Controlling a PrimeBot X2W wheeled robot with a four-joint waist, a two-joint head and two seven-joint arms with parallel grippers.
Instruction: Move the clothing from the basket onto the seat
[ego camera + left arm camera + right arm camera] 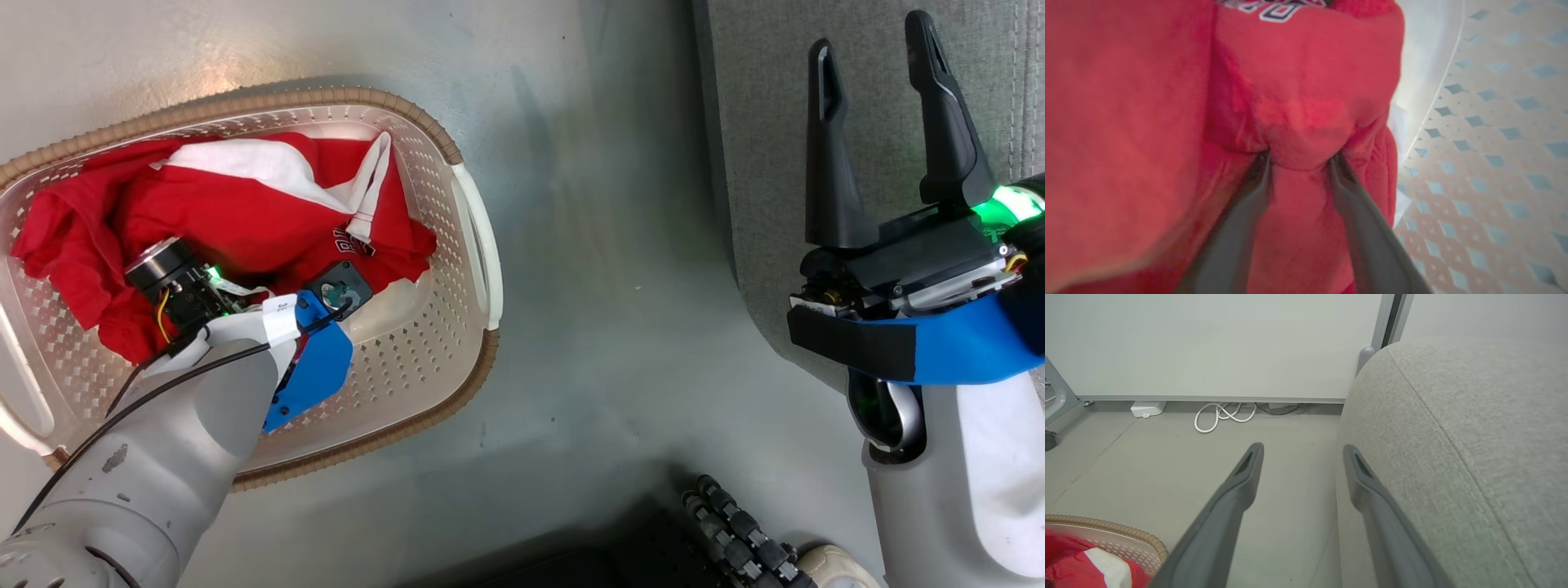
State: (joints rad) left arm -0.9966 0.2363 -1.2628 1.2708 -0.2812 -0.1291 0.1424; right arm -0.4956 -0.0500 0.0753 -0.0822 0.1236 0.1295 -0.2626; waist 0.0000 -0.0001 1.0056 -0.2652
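Note:
The red clothing (pixel 245 204) with a white panel lies heaped in the cream basket (pixel 408 106) on the floor at the left. My left arm reaches down into the basket, its wrist (pixel 310 343) over the heap. In the left wrist view my left gripper (pixel 1299 157) has both fingertips pressed into the red clothing (pixel 1298 81), jaws apart with a fold bulging between them. My right gripper (pixel 869 37) hangs open and empty above the edge of the grey seat (pixel 767 122). The right wrist view shows that gripper (pixel 1302 448) beside the seat (pixel 1453 437), with the basket (pixel 1126 533) and clothing (pixel 1069 559) low at the left.
Grey floor (pixel 604 327) separates basket and seat. A pale partition panel (pixel 1208 343) stands behind, with a coiled white cable (pixel 1220 414) and a white box (pixel 1147 408) at its foot. A black cable chain (pixel 735 531) on my base sits at the bottom edge.

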